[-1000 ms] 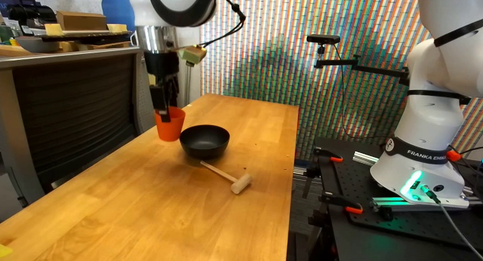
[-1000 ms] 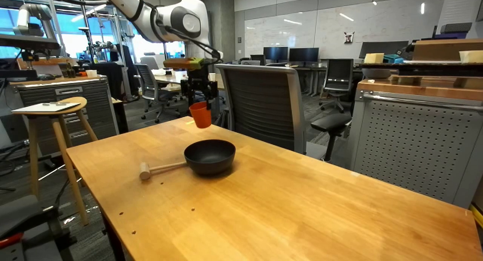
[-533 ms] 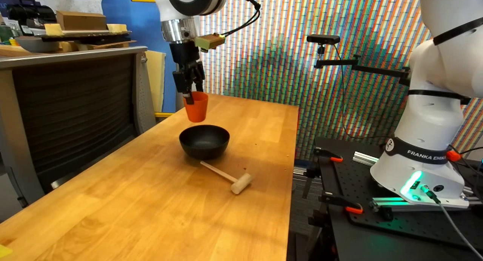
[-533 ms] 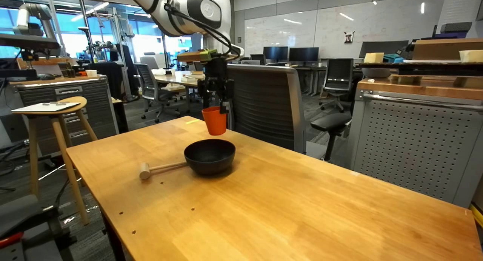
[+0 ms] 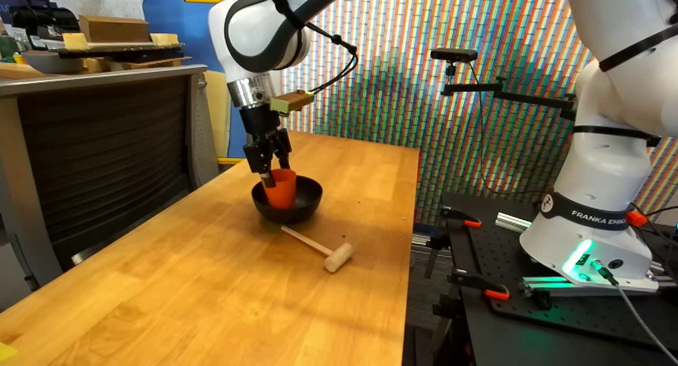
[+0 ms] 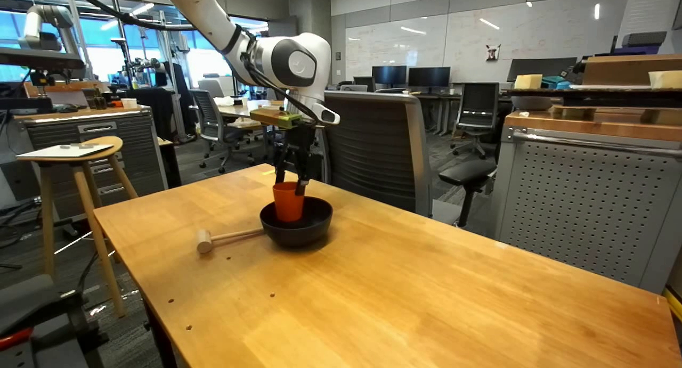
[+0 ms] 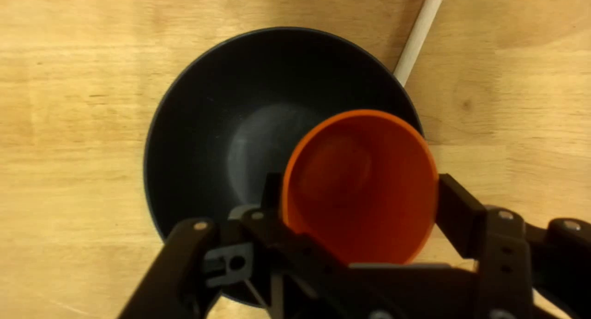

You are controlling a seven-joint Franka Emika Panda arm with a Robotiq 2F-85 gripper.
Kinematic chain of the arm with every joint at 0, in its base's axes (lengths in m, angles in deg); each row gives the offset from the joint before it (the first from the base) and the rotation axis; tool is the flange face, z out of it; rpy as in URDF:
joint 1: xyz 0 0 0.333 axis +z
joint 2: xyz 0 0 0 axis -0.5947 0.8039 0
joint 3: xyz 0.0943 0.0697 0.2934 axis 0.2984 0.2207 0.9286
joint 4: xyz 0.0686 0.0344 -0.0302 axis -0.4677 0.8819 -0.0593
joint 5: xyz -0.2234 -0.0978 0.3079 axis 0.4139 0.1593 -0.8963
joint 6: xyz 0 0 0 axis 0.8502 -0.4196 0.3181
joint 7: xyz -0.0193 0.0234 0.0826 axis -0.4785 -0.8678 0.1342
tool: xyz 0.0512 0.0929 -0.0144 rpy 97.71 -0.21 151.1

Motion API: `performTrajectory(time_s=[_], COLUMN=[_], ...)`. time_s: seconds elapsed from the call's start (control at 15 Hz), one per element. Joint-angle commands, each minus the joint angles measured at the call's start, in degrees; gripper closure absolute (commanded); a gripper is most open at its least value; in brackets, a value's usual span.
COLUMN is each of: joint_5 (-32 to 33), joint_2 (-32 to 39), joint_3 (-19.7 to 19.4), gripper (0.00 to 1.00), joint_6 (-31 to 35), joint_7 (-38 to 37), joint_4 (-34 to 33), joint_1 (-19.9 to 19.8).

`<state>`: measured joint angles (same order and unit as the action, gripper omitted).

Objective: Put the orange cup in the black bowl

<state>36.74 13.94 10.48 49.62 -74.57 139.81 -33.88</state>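
The orange cup [image 5: 280, 191] stands inside the black bowl [image 5: 308, 201], upright or slightly tilted, toward one side of it. My gripper [image 5: 276, 175] points down from above, with a finger on each side of the cup's rim. In an exterior view the cup [image 6: 288, 203] rises above the rim of the bowl [image 6: 301, 235], and the gripper [image 6: 290, 185] is at its top. In the wrist view the fingers [image 7: 359, 189] press on both sides of the cup [image 7: 355, 171], over the right part of the bowl [image 7: 203, 106]. Whether the cup's base touches the bowl is hidden.
A pale wooden mallet [image 5: 339, 257] lies on the wooden table [image 5: 212, 281], its handle end close to the bowl. It also shows in the other views [image 6: 204, 242] [image 7: 420, 37]. A dark chair [image 6: 373, 149] stands at the table's edge, behind the gripper.
The cup, held in my gripper, has moved from beside and above the bowl to over it, then down inside it. The bowl and mallet have not moved.
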Motion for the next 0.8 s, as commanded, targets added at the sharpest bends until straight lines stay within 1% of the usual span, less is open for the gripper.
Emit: performTrajectory(time_s=[0.0,0.07,0.13,0.2,0.6,0.73], joint_5=[-4.18,-5.16,-5.86,-6.53,-6.42,-4.71], joint_2=[1.12,0.61,-0.01,-0.51,-7.93,-11.95], joint_3=[1.44,1.58,1.57,1.53,0.52,-0.10], gripper=[0.45,0.05,0.04,0.00,0.00,0.00], joint_6=[0.52,0.75,0.89,0.98,2.98,3.62], joint_7=[1.88,2.14,2.38,2.65,3.64,3.75], joint_4=[-2.09,-1.86,-1.68,-1.70,1.94,4.40], joint_1=[-1.73,-2.00,-2.29,-2.58,-4.07,-3.73])
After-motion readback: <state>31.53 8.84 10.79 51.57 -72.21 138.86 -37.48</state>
